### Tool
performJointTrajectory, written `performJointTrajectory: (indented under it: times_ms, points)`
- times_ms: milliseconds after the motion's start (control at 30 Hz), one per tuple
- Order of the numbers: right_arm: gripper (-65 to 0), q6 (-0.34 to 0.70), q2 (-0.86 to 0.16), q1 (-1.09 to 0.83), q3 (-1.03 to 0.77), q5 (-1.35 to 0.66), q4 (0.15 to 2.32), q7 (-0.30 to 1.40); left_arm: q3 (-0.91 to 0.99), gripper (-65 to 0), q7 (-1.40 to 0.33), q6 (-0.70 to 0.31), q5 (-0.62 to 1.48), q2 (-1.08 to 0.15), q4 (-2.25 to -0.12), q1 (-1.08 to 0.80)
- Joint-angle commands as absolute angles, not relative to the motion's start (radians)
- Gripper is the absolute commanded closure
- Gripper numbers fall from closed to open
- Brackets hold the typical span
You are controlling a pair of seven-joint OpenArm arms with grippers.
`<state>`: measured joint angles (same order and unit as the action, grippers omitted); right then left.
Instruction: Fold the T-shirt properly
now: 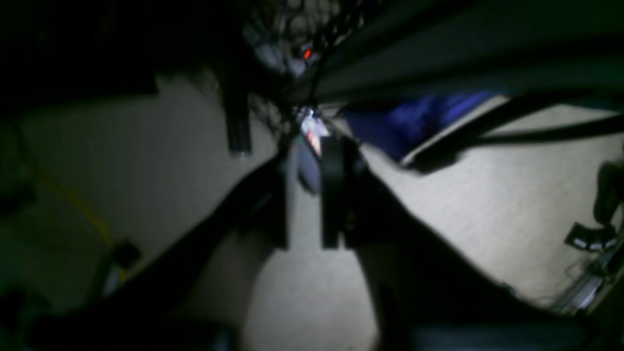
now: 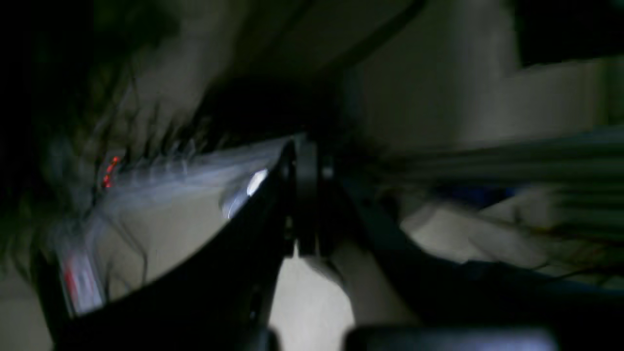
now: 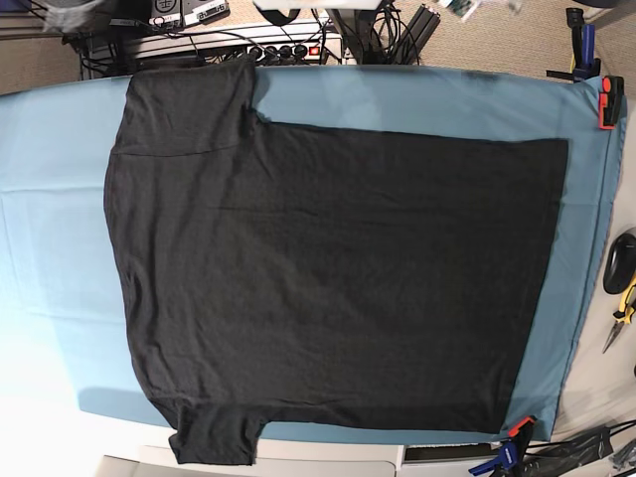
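The black T-shirt (image 3: 328,268) lies spread flat on the teal table cloth (image 3: 50,248) in the base view, plain side up with no print showing. Its sleeves are at the upper left (image 3: 189,99) and lower left (image 3: 214,437), and its hem is at the right. The tips of both grippers show blurred at the top edge of the base view. The wrist views are dark and blurred and look at pale floor, away from the shirt. My left gripper (image 1: 309,146) is slightly open and empty, and my right gripper (image 2: 304,146) looks shut on nothing.
A red clamp (image 3: 607,99) and a blue and red clamp (image 3: 512,452) pin the cloth at the right corners. Pliers (image 3: 623,308) and a black object (image 3: 619,260) lie at the right edge. A power strip (image 3: 238,45) and cables sit behind the table.
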<state>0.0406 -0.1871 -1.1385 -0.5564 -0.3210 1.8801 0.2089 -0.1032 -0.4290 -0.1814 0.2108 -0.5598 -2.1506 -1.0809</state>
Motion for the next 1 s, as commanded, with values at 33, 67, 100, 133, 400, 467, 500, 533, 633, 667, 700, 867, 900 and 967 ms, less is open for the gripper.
performJointTrajectory:
  times_ms: [33, 67, 100, 133, 400, 467, 500, 533, 633, 667, 700, 867, 900, 967]
  points:
    - [0.0, 0.037, -0.191, -1.14, -0.67, -0.384, 1.987, 0.242, -0.102, -14.3, -0.434, -0.206, 0.222, -0.568, -2.217, -1.099]
    - [0.0, 0.038, -0.191, -1.122, -0.723, -0.416, 2.029, 0.274, -0.102, -14.3, -0.434, -0.209, 0.222, -0.568, -2.239, -1.097]
    - [0.0, 0.039, -0.191, -1.1, -0.771, -0.446, 2.068, 0.307, -0.102, -14.3, -0.429, -0.21, 0.223, -0.568, -2.257, -1.093]
    - [0.0, 0.045, -0.192, -1.072, -0.812, -0.472, 2.102, 0.337, -0.102, -14.3, -0.426, -0.21, 0.224, -0.568, -2.273, -1.085]
    - [-28.9, -0.022, -0.078, -0.745, -0.885, -0.566, 2.146, 0.422, -0.102, -14.3, -0.427, -0.208, 0.2, -0.565, -2.299, -0.996]
    - [-28.9, -0.035, -0.014, -0.659, -0.885, -0.601, 2.144, 0.477, -0.102, -14.3, -0.427, -0.208, 0.186, -0.565, -2.299, -0.975]
    - [-28.9, -0.034, 0.015, -0.625, -0.884, -0.623, 2.144, 0.508, -0.102, -14.3, -0.427, -0.208, 0.178, -0.565, -2.299, -0.966]
    - [-28.9, -0.03, 0.041, -0.598, -0.883, -0.649, 2.144, 0.533, -0.102, -14.3, -0.427, -0.208, 0.17, -0.565, -2.299, -0.96]
    - [-28.9, 0.022, 0.089, -0.558, -0.881, -0.727, 2.144, 0.577, -0.102, -14.3, -0.43, -0.207, 0.118, -0.565, -2.298, -0.945]
    - [-28.8, 0.028, 0.095, -0.556, -0.879, -0.743, 2.144, 0.589, -0.102, -14.3, -0.43, -0.207, 0.103, -0.566, -2.297, -0.945]
    - [-28.8, 0.03, 0.1, -0.556, -0.876, -0.745, 2.144, 0.595, -0.102, -14.3, -0.431, -0.207, 0.099, -0.566, -2.297, -0.945]
    - [-28.8, 0.066, 0.105, -0.556, -0.873, -0.746, 2.098, 0.632, -0.102, -14.3, -0.432, -0.207, 0.102, -0.585, -2.297, -0.933]
    - [-28.8, 0.089, 0.102, -0.551, -0.872, -0.764, 2.063, 0.641, -0.102, -14.3, -0.439, -0.207, 0.101, -0.591, -2.297, -0.923]
    - [-28.8, 0.149, 0.083, -0.534, -0.872, -0.807, 1.972, 0.675, -0.102, -14.3, -0.45, -0.2, 0.101, -0.603, -2.296, -0.899]
